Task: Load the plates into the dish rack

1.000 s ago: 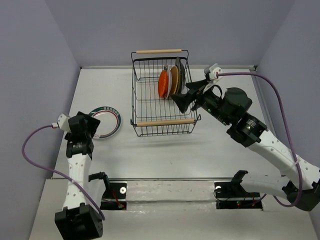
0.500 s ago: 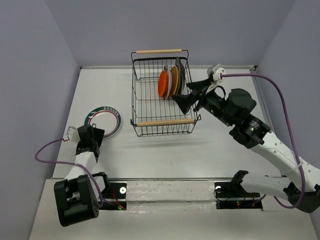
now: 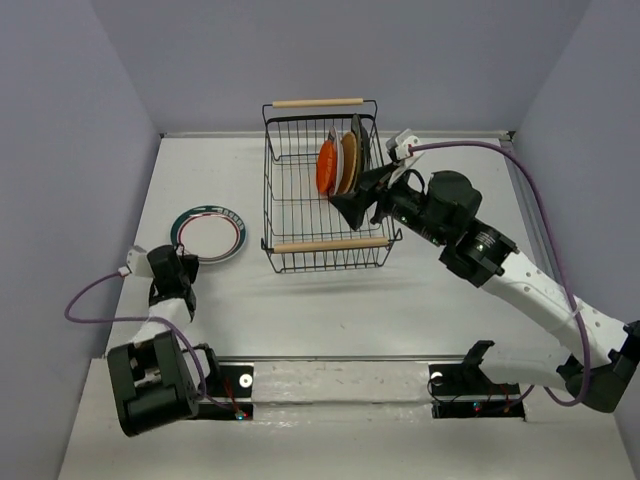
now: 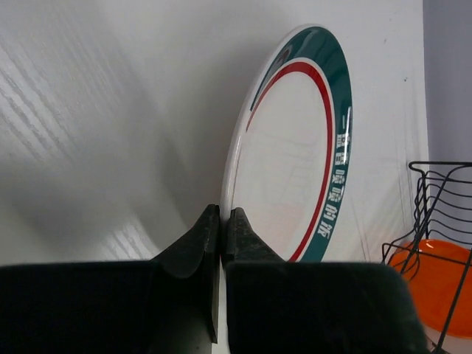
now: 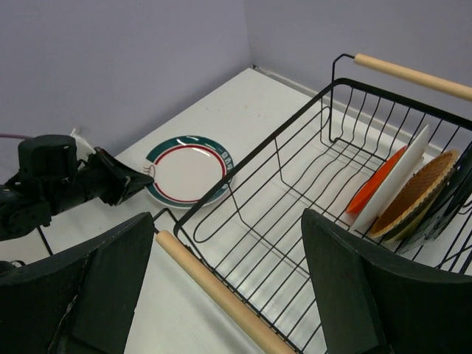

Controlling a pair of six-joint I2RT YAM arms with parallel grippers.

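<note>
A white plate with a dark teal rim lies on the table left of the dish rack. My left gripper is shut on its near edge, and the plate looks slightly tipped. The black wire rack holds several upright plates at its right end: orange, white, tan woven and a dark-rimmed one. My right gripper hovers open over the rack's right part, holding nothing.
Light wooden handle bars cap the rack's far side and near side. Purple walls enclose the white table on three sides. Purple cables trail from both arms.
My left gripper went from open to shut on the teal-rimmed plate's near edge as that arm came down. The right gripper shifted a little left over the rack.
</note>
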